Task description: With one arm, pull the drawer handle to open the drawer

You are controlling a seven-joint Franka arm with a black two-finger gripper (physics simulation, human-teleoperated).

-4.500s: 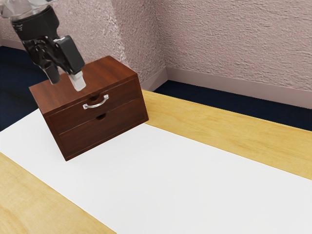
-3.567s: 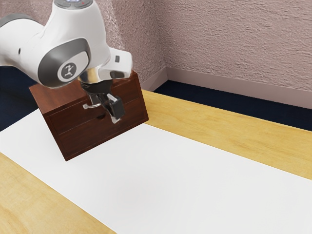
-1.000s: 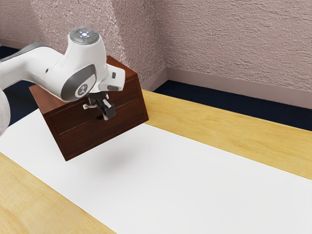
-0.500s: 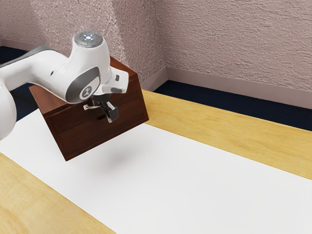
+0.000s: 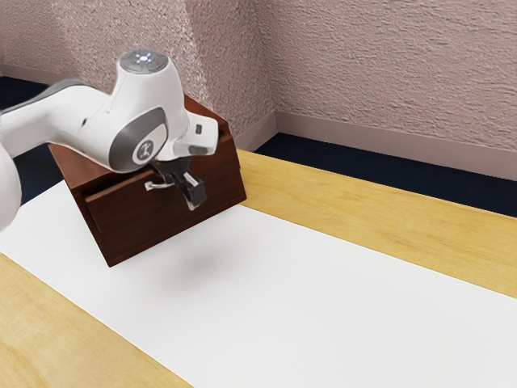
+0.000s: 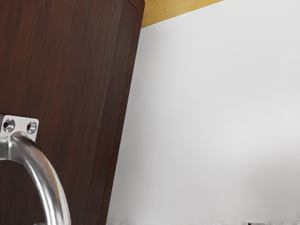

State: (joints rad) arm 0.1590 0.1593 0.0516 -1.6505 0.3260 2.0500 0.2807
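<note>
Tool is set at the metal handle of the top drawer; clenched or released cannot be told. The drawer is seen slightly out of the dark wood chest, at the exterior view's left on a white mat. The handle is judged rigid and smooth, possibly slippery, best taken mid-bar and pulled straight. The chest may slide on the mat. A wooden counter lies beneath; a textured pink wall and dark blue floor are seen behind.
</note>
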